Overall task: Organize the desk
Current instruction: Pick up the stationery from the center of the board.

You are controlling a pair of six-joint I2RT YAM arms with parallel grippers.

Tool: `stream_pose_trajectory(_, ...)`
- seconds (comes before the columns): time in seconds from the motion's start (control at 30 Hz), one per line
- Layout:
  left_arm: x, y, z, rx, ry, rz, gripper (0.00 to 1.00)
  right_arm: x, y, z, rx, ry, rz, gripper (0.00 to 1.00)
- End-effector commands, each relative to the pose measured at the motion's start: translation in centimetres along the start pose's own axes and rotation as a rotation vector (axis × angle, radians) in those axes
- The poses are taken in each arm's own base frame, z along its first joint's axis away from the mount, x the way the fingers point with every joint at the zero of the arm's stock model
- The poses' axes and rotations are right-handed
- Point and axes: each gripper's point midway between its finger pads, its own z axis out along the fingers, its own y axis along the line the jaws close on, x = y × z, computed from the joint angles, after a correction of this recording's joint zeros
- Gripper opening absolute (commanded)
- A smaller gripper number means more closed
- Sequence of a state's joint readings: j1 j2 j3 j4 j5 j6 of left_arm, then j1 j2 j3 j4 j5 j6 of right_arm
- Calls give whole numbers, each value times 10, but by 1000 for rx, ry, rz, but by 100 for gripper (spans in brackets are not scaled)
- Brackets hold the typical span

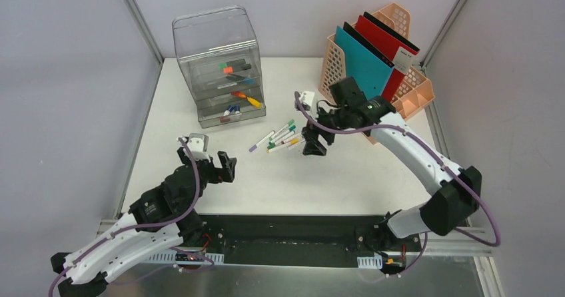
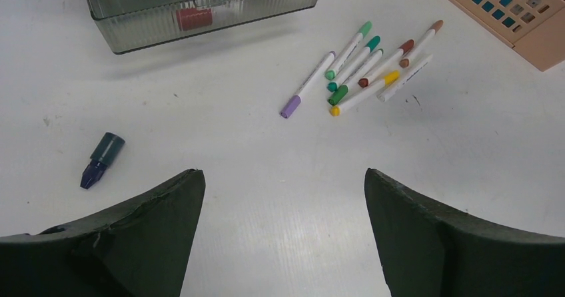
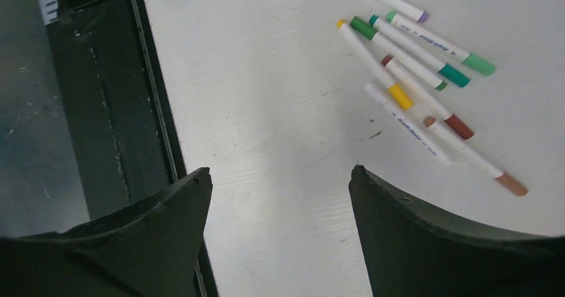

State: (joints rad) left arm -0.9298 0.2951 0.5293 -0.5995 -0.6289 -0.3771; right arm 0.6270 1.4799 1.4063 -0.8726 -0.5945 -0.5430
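A clear plastic drawer unit (image 1: pixel 218 67) holds coloured pens in its trays. Loose felt-tip markers (image 2: pixel 363 70) lie fanned together, the purple-capped marker (image 2: pixel 308 84) at the edge of the group. A peach lattice file rack (image 1: pixel 418 87) holds a teal folder (image 1: pixel 363 60) and a red folder (image 1: pixel 383 38). A small dark pen stub (image 2: pixel 100 158) lies well apart.

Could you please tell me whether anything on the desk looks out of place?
Yes. A handful of markers lies loose and fanned on the desk, while others sit in the clear drawer unit. In the left wrist view a short dark stub with a purple tip lies alone, apart from them.
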Motion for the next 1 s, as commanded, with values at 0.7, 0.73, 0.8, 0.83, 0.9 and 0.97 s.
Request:
stream_pose_trajectory(0.7, -5, 33, 71, -139, 37, -252, 99, 3, 28, -38, -148, -228, -32, 80)
stream_pose_trajectory(0.73, -3, 35, 76, -136, 53, -290, 99, 3, 29, -37, -151, -227, -31, 80)
stream_pose_trajectory(0.8, 3, 42, 85, -137, 88, -360, 99, 5, 29, -36, -157, -222, -27, 80)
stream_pose_trajectory(0.83, 6, 46, 89, -141, 101, -395, 99, 5, 28, -35, -159, -220, -23, 80)
stream_pose_trajectory(0.9, 10, 58, 94, -154, 121, -469, 99, 5, 29, -35, -167, -217, -17, 80)
stream_pose_trajectory(0.97, 14, 72, 97, -188, 130, -545, 99, 6, 29, -34, -174, -213, -12, 80)
